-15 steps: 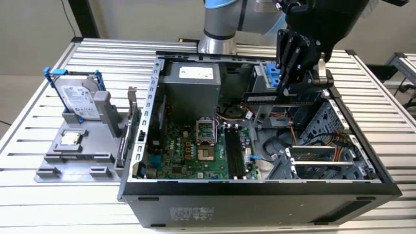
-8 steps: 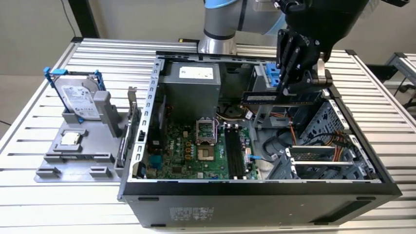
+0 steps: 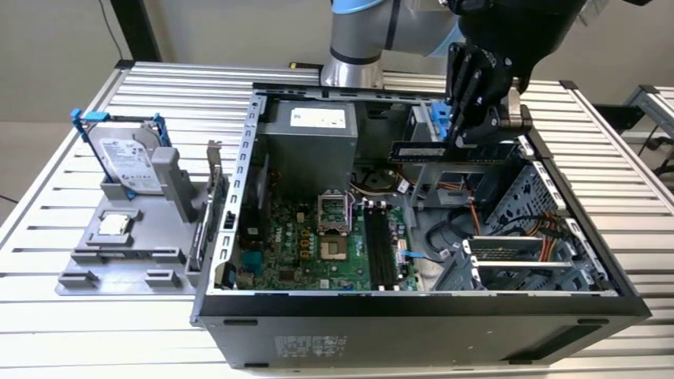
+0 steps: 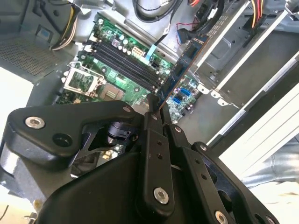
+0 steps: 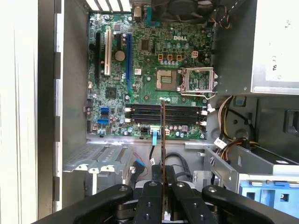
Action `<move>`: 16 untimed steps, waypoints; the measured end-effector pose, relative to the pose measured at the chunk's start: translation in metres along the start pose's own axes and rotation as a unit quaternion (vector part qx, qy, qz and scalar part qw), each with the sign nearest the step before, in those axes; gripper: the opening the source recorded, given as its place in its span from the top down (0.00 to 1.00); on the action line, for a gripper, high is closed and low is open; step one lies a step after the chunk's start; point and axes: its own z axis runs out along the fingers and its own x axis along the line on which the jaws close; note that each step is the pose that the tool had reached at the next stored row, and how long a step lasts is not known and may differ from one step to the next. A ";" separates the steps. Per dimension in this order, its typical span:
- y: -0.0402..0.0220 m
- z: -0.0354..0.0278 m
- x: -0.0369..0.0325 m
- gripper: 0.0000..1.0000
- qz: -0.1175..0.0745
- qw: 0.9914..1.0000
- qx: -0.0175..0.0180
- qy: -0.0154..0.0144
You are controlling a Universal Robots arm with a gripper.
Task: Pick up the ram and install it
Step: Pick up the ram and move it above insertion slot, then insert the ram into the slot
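The ram [image 3: 430,150] is a long thin stick held level above the open computer case [image 3: 421,304], near its back right. My gripper [image 3: 465,143] is shut near the stick's middle. In the second wrist view the ram [image 4: 180,70] sticks out from the gripper [image 4: 154,108] over the green motherboard [image 4: 107,74]. In the first wrist view the ram [image 5: 163,135] is seen edge-on, rising from the gripper [image 5: 163,176] toward the black memory slots [image 5: 140,113]. Those slots [image 3: 380,245] lie well below the stick and stand empty.
A grey power supply [image 3: 311,134] fills the case's back left corner. A metal drive cage [image 3: 526,253] and cables [image 3: 463,229] sit on the exterior view's right. Outside the case on the left, a grey stand [image 3: 116,253] holds a hard drive [image 3: 126,162] and a processor [image 3: 113,227].
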 end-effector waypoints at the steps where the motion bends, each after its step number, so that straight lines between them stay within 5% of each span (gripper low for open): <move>1: 0.0000 0.0000 -0.0016 1.00 0.001 1.000 0.000 0.000; 16: -0.0061 0.0001 -0.0273 1.00 0.007 1.000 0.000 0.000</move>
